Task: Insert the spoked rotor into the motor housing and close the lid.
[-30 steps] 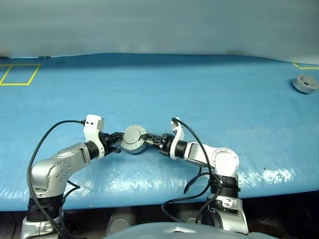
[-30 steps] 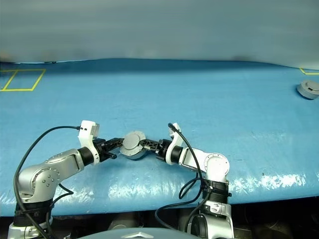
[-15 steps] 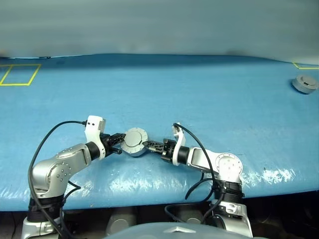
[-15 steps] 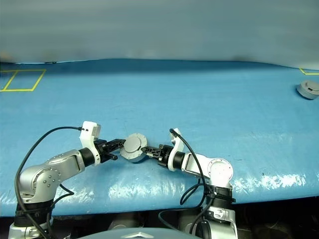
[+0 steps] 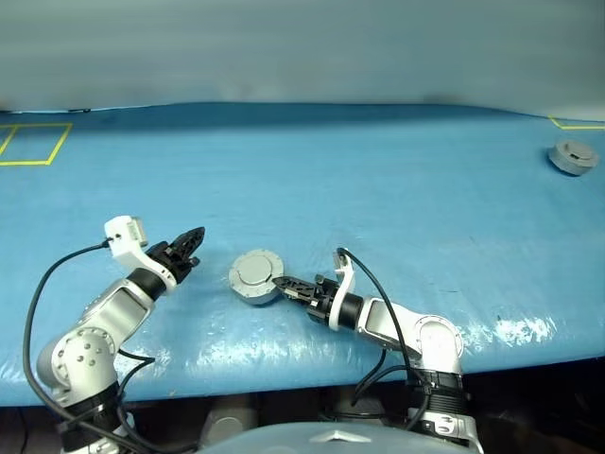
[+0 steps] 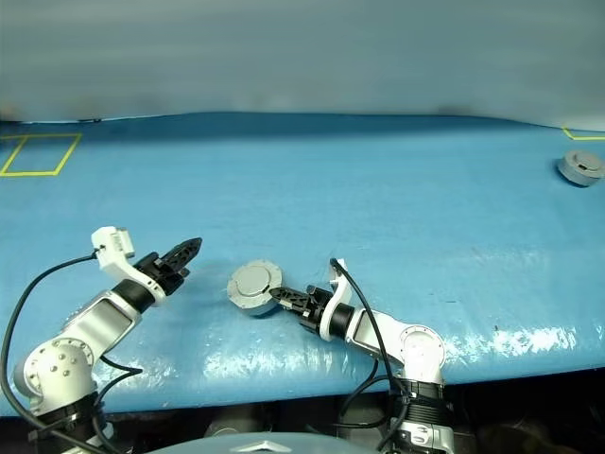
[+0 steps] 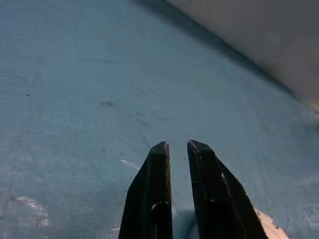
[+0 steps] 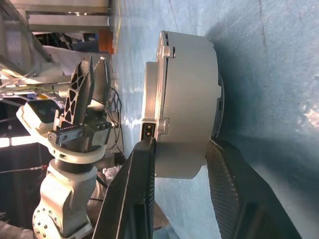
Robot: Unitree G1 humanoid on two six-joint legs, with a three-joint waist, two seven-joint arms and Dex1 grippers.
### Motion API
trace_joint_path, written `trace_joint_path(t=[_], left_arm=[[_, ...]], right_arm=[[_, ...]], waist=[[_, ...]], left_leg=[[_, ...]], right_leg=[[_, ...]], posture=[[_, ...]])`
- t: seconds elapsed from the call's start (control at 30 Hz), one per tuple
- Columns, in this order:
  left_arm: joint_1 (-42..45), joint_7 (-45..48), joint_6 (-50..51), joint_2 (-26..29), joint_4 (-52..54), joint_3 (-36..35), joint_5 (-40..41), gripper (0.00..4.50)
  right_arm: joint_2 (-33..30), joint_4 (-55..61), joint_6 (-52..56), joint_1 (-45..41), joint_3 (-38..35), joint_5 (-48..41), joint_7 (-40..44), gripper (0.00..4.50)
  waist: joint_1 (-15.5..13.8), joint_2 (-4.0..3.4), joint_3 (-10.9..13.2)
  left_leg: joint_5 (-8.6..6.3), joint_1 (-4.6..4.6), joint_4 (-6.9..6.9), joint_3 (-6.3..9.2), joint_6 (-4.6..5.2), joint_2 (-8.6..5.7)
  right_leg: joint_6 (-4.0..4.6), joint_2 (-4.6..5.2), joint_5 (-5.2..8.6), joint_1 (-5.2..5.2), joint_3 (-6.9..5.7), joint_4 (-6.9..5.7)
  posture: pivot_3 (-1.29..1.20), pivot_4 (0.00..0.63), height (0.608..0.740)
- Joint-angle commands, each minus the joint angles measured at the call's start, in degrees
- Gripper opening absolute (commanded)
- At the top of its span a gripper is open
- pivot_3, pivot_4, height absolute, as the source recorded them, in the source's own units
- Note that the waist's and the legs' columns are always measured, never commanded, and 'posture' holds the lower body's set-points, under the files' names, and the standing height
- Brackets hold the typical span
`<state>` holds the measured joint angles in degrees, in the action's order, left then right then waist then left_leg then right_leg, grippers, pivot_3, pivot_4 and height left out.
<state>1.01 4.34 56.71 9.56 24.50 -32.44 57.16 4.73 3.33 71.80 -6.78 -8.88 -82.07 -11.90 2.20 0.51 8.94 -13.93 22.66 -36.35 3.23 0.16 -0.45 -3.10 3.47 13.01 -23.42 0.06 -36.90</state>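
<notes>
Overall light: even and fairly bright across the blue worktop [image 5: 378, 180]; cool cast
Glare: white patches on the wrinkled cover along the near edge, strongest at 4 and 7 o'clock in the head views
Shadows: soft and short; a dark one under the motor housing [image 8: 189, 99] in the right wrist view
Focus: far wall hazy in the head views; left wrist view soft, background at 1 o'clock smeared
Distortion: far worktop edge bows slightly

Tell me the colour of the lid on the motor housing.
Plain grey with a paler centre circle; the lid shows best in the left eye view.
</notes>
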Motion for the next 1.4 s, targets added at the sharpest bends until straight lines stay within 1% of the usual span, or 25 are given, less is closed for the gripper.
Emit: trace_joint_path(t=[0.03, 0.13, 0.23, 0.27, 0.37, 0.5, 0.8, 0.9, 1.1, 1.3, 1.4], left_arm=[[-2.95, -4.19, -2.03, -4.07, 2.77, -2.36, 9.13, 2.3], [-5.85, -7.99, -5.0, -9.06, 2.12, -2.77, 18.37, 3.29], [-8.6, -9.87, -7.59, -12.13, 1.92, -1.14, 26.47, 4.29], [-9.75, -10.24, -7.93, -13.06, 1.47, -0.07, 29.5, 4.5], [-13.26, -10.37, -8.35, -14.01, 0.99, 4.1, 35.83, 4.5], [-15.75, -9.91, -9.81, -13.04, 0.83, 8.47, 39.41, 4.5], [-17.1, -0.04, -12.8, -8.96, 2.94, 14.65, 40.5, 4.5], [-17.62, -0.07, -14.65, -8.26, 2.87, 15.54, 40.8, 4.5], [-17.4, -0.14, -19.01, -8.96, 1.81, 15.98, 40.42, 4.5], [-17.51, 2.18, -21.59, -9.77, 2.26, 17.32, 40.06, 4.5], [-16.96, 1.47, -23.07, -10.15, 1.35, 17.73, 40.28, 4.5]], right_arm=[[7.5, 1.67, -3.76, -1.77, 2.64, -5.35, -2.31, 1.14], [6.71, 1.88, -7.75, -4.84, 3.12, -8.28, -3.44, 1.14], [5.79, 1.65, -11.27, -7.6, 3.47, -9.9, -3.68, 1.14], [5.57, 1.49, -12.31, -8.68, 3.58, -10.14, -3.53, 1.14], [4.83, 1.12, -14.54, -11.27, 4.03, -10.69, -3.19, 1.14], [4.62, 1.09, -16.23, -13.66, 4.54, -11.35, -3.42, 1.14], [3.85, 2.52, -15.26, -13.46, 7.43, -12.59, -3.83, 1.14], [3.71, 2.73, -15.1, -13.17, 7.92, -12.98, -4.08, 1.14], [3.39, 3.47, -14.75, -12.34, 9.57, -14.4, -5.1, 1.14], [2.37, 4.39, -14.79, -11.28, 11.32, -15.81, -6.42, 1.14], [1.86, 4.95, -15.06, -10.64, 12.08, -16.6, -6.96, 1.14]], waist=[[-0.02, 0.01, 0.01], [-0.15, 0.06, 0.05], [-0.17, 0.09, 0.11], [-0.17, 0.09, 0.12], [-0.14, 0.11, 0.12], [-0.17, 0.1, 0.12], [-0.04, 0.08, 0.12], [-0.07, 0.08, 0.12], [-0.08, 0.08, 0.12], [-0.08, 0.08, 0.12], [-0.09, 0.08, 0.12]], left_leg=[[0.0, 0.02, -0.06, 0.01, 0.0, 0.0], [-0.03, 0.18, -0.36, 0.05, 0.05, 0.05], [-0.09, 0.41, -0.75, 0.08, 0.14, 0.05], [-0.1, 0.44, -0.84, 0.05, 0.17, 0.04], [-0.07, 0.46, -0.97, -0.02, 0.27, 0.01], [-0.08, 0.47, -0.95, -0.04, 0.3, -0.03], [-0.12, 0.48, -0.87, -0.21, 0.37, -0.03], [-0.12, 0.48, -0.88, -0.22, 0.38, -0.03], [-0.13, 0.48, -0.88, -0.26, 0.4, -0.02], [-0.15, 0.48, -0.88, -0.31, 0.43, -0.03], [-0.16, 0.48, -0.88, -0.32, 0.44, -0.03]], right_leg=[[-0.01, -0.01, 0.0, 0.0, -0.01, -0.01], [0.01, -0.06, -0.06, 0.0, -0.05, -0.03], [0.16, -0.08, -0.11, -0.03, -0.07, -0.01], [0.19, -0.07, -0.14, -0.03, -0.03, 0.0], [0.11, -0.07, -0.18, 0.0, 0.03, 0.04], [0.2, -0.1, -0.24, -0.01, 0.04, 0.03], [0.28, -0.12, -0.21, -0.13, 0.18, 0.02], [0.28, -0.12, -0.21, -0.13, 0.21, 0.02], [0.28, -0.12, -0.21, -0.15, 0.26, 0.03], [0.27, -0.12, -0.21, -0.16, 0.31, 0.05], [0.27, -0.12, -0.21, -0.16, 0.32, 0.05]], posture=[[0.0, 0.15, 0.74], [0.0, 0.15, 0.74], [0.0, 0.15, 0.74], [0.0, 0.15, 0.74], [0.0, 0.15, 0.74], [0.0, 0.15, 0.74], [0.0, 0.15, 0.74], [0.0, 0.15, 0.74], [0.0, 0.15, 0.74], [0.0, 0.15, 0.74], [0.0, 0.15, 0.74]])
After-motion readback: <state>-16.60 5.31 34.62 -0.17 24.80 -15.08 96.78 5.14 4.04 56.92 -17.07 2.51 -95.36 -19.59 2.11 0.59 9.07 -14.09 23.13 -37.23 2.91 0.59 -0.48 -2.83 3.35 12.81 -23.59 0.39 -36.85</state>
